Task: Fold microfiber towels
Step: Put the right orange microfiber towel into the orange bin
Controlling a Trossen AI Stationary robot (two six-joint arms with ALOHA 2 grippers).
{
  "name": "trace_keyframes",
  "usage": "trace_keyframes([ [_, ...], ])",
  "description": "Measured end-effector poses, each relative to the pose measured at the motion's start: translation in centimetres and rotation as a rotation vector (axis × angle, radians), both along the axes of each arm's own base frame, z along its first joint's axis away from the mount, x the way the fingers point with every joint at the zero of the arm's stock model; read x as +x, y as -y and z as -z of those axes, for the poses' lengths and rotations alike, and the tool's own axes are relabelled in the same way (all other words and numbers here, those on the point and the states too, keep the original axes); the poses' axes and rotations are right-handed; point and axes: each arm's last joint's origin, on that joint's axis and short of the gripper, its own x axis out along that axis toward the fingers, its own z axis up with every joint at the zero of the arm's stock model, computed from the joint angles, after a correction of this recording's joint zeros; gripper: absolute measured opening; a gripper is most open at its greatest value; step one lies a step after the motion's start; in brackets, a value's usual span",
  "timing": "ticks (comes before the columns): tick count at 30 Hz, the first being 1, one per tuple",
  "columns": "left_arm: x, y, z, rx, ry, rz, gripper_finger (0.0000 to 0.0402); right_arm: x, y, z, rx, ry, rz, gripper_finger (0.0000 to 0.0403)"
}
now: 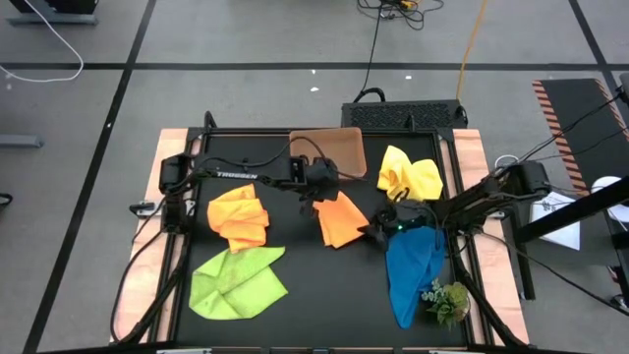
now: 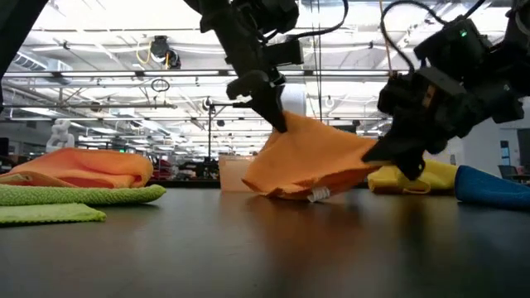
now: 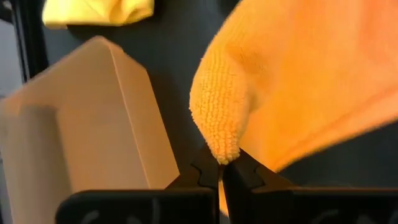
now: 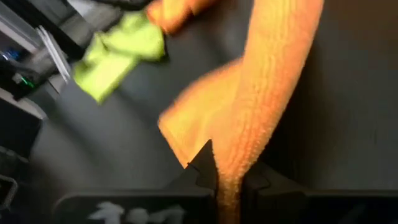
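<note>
An orange towel [image 1: 341,220] sits at the table's middle, partly raised between both grippers; its lower part with a white label [image 2: 320,194] rests on the table. My left gripper [image 1: 316,200] is shut on its far left corner. My right gripper [image 1: 379,231] is shut on its right end. A crumpled yellow-orange towel [image 1: 239,216], a lime green towel [image 1: 236,283], a yellow towel [image 1: 408,175] and a blue towel [image 1: 413,267] lie around it. My left gripper pinches a bunched corner of the orange towel [image 3: 222,149] between its two fingertips, slanting down from the left. The corner is lifted and the cloth slopes down from it to the table. My right gripper pinches a folded edge at the towel's right end [image 4: 231,175] between its two fingers, slanting down from the table's right. That end [image 2: 374,156] is held a little above the table.
A brown tray [image 1: 332,149] lies at the far edge behind the orange towel. A small green plant sprig [image 1: 448,301] sits at the near right beside the blue towel. Bare dark table shows in front of the orange towel [image 2: 273,248].
</note>
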Motion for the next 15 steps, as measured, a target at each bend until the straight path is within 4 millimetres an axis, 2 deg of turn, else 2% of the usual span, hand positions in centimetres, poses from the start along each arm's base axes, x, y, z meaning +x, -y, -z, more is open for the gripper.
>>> trace_keyframes([
  [8, -1.6, -0.1, -2.5, 0.027, 0.028, -0.144, 0.0002, -0.5, 2.1, -4.1, -0.107, 0.163, 0.076, 0.0003],
  [12, -2.8, -0.2, -3.8, 0.046, 0.058, -0.21, 0.0001, -0.1, 3.7, -6.8, -0.189, 0.085, 0.117, 0.0002],
  [15, -4.0, -0.6, -4.0, 0.049, 0.08, -0.255, 0.0001, 0.3, 4.9, -9.1, -0.258, -0.006, 0.136, 0.0002],
])
